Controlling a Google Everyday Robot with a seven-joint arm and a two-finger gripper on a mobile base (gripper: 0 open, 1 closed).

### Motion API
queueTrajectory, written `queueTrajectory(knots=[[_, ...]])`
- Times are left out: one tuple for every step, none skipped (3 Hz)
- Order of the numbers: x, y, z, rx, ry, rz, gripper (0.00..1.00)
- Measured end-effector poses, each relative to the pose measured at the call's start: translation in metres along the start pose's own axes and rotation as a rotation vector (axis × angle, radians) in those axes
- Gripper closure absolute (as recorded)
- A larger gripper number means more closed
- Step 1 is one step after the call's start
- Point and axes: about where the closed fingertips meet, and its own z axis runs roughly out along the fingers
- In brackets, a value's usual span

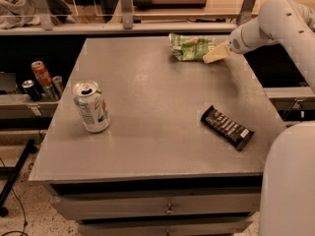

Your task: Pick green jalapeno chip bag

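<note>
The green jalapeno chip bag (189, 47) is a crinkled light-green foil bag lying at the far right of the grey table (147, 117). My gripper (212, 54) reaches in from the right on the white arm (275, 23). Its pale fingers touch the bag's right end, low over the table. The bag rests on the surface.
A silver-white soda can (91, 106) stands at the left front of the table. A dark brown candy bar (227, 127) lies at the right front. Several cans (42, 77) sit on a lower shelf to the left. A glass rail runs behind the table.
</note>
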Motion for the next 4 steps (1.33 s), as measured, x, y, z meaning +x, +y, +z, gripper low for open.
queueTrajectory(knots=[[-0.0002,0.0,-0.0002,0.0,0.0,0.0,1.0],[-0.0002,0.0,-0.0002,0.0,0.0,0.0,1.0],[-0.0003,0.0,-0.0002,0.0,0.0,0.0,1.0],[-0.0004,0.0,-0.0003,0.0,-0.001,-0.001,0.84]])
